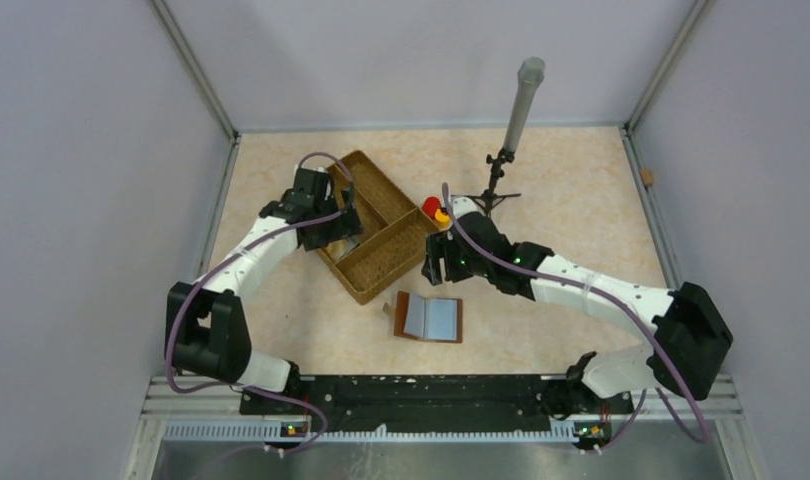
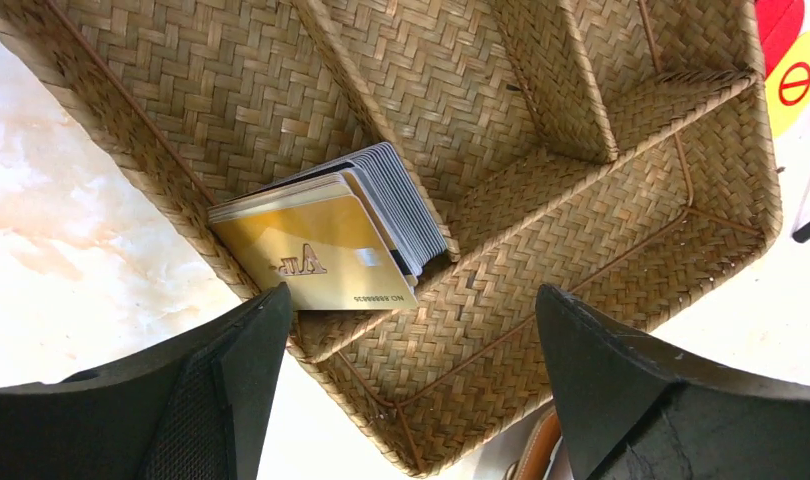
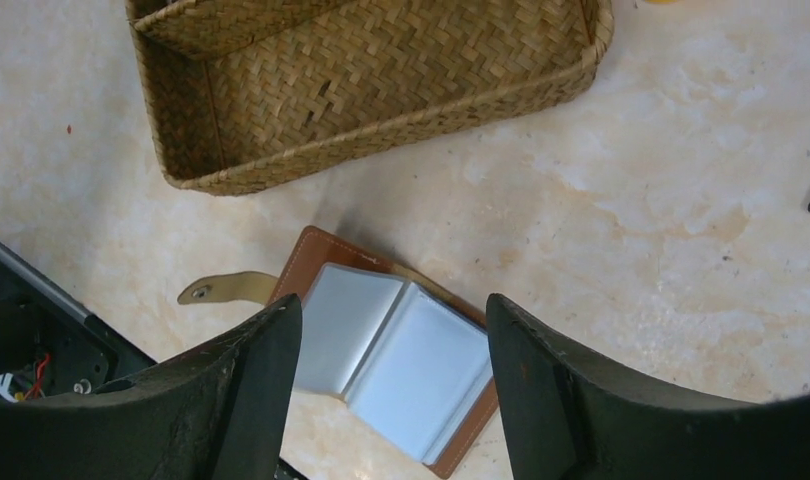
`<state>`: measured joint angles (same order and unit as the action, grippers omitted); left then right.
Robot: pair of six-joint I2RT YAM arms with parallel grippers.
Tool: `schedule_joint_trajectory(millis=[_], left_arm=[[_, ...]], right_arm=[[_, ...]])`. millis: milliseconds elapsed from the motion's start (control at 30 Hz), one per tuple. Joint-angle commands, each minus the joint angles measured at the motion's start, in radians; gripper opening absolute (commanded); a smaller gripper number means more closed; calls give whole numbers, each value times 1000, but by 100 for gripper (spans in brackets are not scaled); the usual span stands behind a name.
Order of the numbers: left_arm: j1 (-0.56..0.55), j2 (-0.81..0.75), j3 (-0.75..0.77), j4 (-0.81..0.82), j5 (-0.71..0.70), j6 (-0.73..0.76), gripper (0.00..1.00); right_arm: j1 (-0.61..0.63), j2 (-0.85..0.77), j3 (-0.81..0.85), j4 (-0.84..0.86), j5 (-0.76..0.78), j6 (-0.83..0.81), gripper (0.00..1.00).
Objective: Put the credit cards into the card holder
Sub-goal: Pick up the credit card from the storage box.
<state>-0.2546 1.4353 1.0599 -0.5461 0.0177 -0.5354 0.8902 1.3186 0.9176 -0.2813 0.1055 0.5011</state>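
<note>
1. The table (image 1: pixel 561 170) is a pale marbled slab, and only the top external view takes in all of it.
2. The wicker tray (image 1: pixel 391 255) is my landmark. It sits at an angle and is split into compartments.
3. The left gripper (image 2: pixel 411 295) hangs over the tray's card compartment, jaws spread wide, holding nothing.
4. The right gripper (image 3: pixel 393 305) is just off the tray's right corner, jaws well apart and empty too.
5. The card holder (image 3: pixel 401 350) lies open flat on the table near the tray's near corner, not touching the tray. The right wrist view best shows its clear sleeves and the strap tab (image 3: pixel 221 290) with a snap.
6. The credit cards (image 2: pixel 326 245) are stacked on edge inside the tray, leaning on a divider with a gold one in front. Only the left wrist view shows them properly. There's a logo and a row of small characters, upside down, and I can't read them.
7. The red and yellow caps (image 1: pixel 433 208) sit just beyond the tray's far side. The yellow one has a red no-entry style mark.
</note>
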Motion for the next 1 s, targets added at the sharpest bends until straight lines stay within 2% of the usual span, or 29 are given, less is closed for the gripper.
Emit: schedule_joint_trajectory(millis=[0,167,300,400,467,533,700,967], left_arm=[[30,-26,42,25,-8,44,97],[153,-62,62,13,67,60,99],[226,-58,105,-51,74,103,99],[266,-73,59,16,127,72,99],[327,-78,55,28,193,60,99],[363,-88,66,19,202,76,99],[382,-120,81,-11,144,116,99],[392,-122,83,-9,195,120,99]], right_arm=[[10,86,137,51,-32,-81,67],[16,266,320,102,-84,-136,67],[34,444,479,104,-81,-182,67],[47,549,593,103,-84,-216,67],[57,619,674,86,-80,-240,67],[67,688,757,55,-71,-261,67],[76,831,910,-10,-43,-289,67],[92,958,1039,-73,-85,-305,67]])
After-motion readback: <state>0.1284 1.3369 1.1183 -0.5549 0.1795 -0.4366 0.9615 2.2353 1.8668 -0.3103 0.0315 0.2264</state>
